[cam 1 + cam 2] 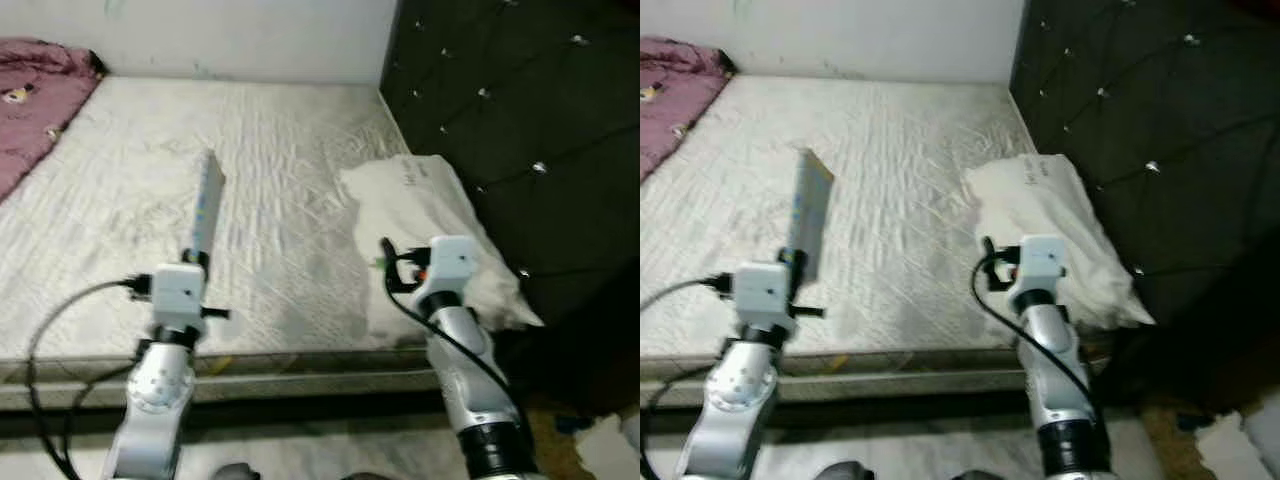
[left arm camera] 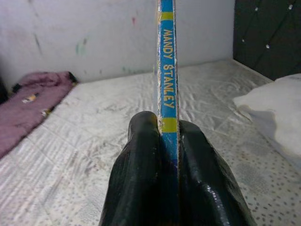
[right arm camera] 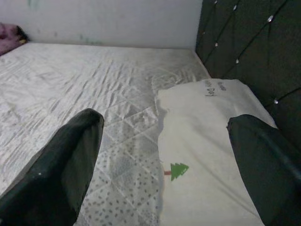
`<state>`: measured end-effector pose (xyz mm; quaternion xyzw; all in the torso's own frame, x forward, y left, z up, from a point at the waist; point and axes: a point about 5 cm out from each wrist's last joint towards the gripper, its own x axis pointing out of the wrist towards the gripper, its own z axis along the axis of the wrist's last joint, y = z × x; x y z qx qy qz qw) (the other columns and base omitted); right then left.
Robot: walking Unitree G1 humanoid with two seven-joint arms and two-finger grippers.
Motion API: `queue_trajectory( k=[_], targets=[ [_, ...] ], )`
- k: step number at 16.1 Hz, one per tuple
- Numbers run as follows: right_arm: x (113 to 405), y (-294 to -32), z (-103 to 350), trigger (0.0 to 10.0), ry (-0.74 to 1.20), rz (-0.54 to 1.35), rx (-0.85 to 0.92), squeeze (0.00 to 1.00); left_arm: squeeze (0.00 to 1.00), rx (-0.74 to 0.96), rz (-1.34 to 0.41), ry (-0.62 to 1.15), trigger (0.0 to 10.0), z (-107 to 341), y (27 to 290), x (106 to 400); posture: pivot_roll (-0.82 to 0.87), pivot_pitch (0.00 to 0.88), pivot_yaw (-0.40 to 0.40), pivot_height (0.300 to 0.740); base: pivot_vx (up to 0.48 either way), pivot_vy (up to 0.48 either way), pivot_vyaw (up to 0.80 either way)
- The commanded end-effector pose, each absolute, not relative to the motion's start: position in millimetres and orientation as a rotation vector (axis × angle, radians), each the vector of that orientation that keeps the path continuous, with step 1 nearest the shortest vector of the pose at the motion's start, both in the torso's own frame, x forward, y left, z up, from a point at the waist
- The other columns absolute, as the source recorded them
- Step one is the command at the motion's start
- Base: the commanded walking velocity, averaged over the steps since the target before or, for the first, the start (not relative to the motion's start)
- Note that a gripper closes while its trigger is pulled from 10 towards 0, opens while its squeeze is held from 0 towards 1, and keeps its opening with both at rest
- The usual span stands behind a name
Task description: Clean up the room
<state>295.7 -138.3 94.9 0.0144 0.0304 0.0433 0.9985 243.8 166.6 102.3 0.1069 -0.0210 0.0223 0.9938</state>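
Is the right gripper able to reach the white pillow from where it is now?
Probably yes: the right gripper is open, the pillow lies just ahead, and nothing stands between.

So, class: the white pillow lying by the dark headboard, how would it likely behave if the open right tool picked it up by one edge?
The pillow would probably sag and fold, since its cover already lies creased and slumped on the mattress. It looks light for its bulk. The right tool may catch loose cloth only, so the grip could slip.
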Motion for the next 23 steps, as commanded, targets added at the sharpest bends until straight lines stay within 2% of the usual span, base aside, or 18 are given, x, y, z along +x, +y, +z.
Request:
queue_trajectory(
  k=[1,8,12,17,23],
  targets=[
    [295.8,-147.4,94.1,10.0,0.069,0.062,0.019,0.00,0.00,0.200,0.027,-0.083,10.0,109.9,161.1,246.2,0.08,0.000,-0.034,0.740,0.000,0.000,0.00],
    [296.5,-146.7,95.4,10.0,0.059,0.072,0.011,0.00,0.00,0.191,0.020,-0.085,10.0,109.4,160.7,247.3,0.08,0.000,-0.035,0.740,0.000,0.000,0.00],
    [295.9,-145.9,94.6,10.0,0.059,0.079,0.005,0.00,0.00,0.185,0.007,-0.088,10.0,109.0,159.5,246.5,0.08,0.000,-0.036,0.740,0.000,0.000,0.58],
    [295.5,-145.9,93.1,10.0,0.068,0.078,0.007,0.00,0.00,0.177,-0.006,-0.086,10.0,108.5,158.6,246.0,0.08,0.000,-0.037,0.740,0.000,0.000,0.00],
    [295.9,-145.7,93.0,10.0,0.070,0.075,0.010,0.00,0.00,0.174,-0.014,-0.087,10.0,108.6,158.5,246.4,0.08,0.000,-0.035,0.740,0.219,0.000,0.00]
  ],
)
